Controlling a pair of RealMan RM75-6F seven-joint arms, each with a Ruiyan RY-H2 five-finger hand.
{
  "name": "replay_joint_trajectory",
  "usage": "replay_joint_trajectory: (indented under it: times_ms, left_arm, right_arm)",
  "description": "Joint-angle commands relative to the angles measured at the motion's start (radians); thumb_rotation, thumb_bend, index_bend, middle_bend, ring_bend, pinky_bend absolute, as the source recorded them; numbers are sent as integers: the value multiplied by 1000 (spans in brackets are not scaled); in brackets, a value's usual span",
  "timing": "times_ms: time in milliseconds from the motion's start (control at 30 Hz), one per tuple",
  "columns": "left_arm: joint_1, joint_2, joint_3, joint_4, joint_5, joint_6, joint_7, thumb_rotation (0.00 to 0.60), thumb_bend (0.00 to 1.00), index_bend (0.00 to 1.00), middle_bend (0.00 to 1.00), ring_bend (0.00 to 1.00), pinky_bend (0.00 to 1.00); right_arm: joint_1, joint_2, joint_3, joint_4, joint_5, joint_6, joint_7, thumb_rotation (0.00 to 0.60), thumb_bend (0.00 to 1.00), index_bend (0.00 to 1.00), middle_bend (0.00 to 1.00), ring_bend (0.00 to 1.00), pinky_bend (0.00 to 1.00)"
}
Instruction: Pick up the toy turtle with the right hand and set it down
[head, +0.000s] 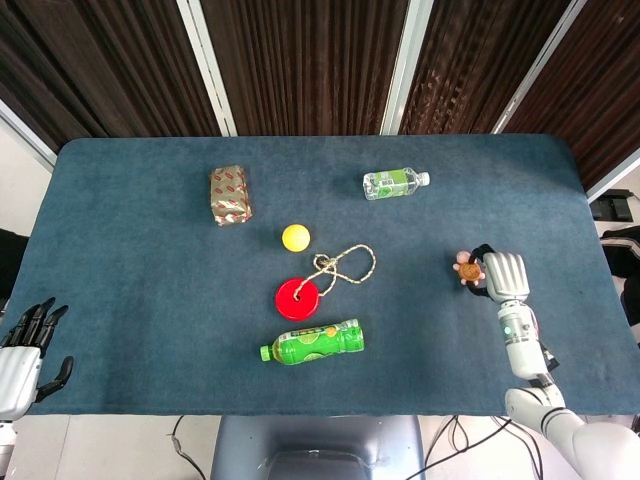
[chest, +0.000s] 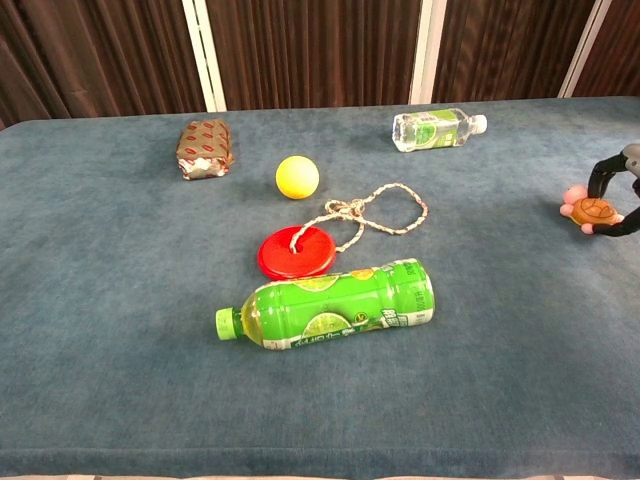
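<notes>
The toy turtle (chest: 589, 211) sits at the tabletop's (head: 150, 300) right side, pinched between the right hand's (head: 503, 272) fingers (chest: 598, 177). It looks small, light and rigid; squeezing across the shell's flanks seems safest.

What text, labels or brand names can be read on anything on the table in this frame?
None is legible.
Green bottle: label shows lime pictures and print, too blurred to read.
Clear water bottle: green label, print too small.
Wrapped packet: red pattern only, no readable words.
Toy turtle, ball, red disc: no markings visible.
</notes>
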Motion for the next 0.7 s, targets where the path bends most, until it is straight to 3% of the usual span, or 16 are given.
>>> replay_joint_trajectory:
  times_ms: [33, 200, 300, 467, 700]
  left_arm:
    - [1, 1, 0, 1, -1, 1, -2, 600, 424, 103, 0, 0, 228]
    - [2, 2, 0, 2, -1, 2, -7, 600, 424, 103, 0, 0, 228]
    - [1, 2, 0, 2, -1, 1, -10, 600, 424, 103, 0, 0, 228]
    - [-1, 2, 0, 3, -1, -2, -9, 600, 424, 103, 0, 0, 228]
    - [0, 2, 0, 1, 0, 0, -7, 600, 424, 103, 0, 0, 228]
  right_arm:
    - [-4, -19, -6, 35, -12, 9, 14, 600, 271, 860, 671, 983, 1000]
    - [-9, -18, -15, 53, -24, 0, 45, 600, 281, 985, 810, 1000, 1000]
    - [-14, -16, -25, 61, -40, 14, 49, 600, 413, 1000, 849, 1000, 1000]
    - [-22, -8, -38, 57, -73, 67, 88, 600, 625, 1000, 868, 1000, 1000]
    - [-39, 11, -48, 11, -105, 134, 157, 600, 668, 1000, 869, 1000, 1000]
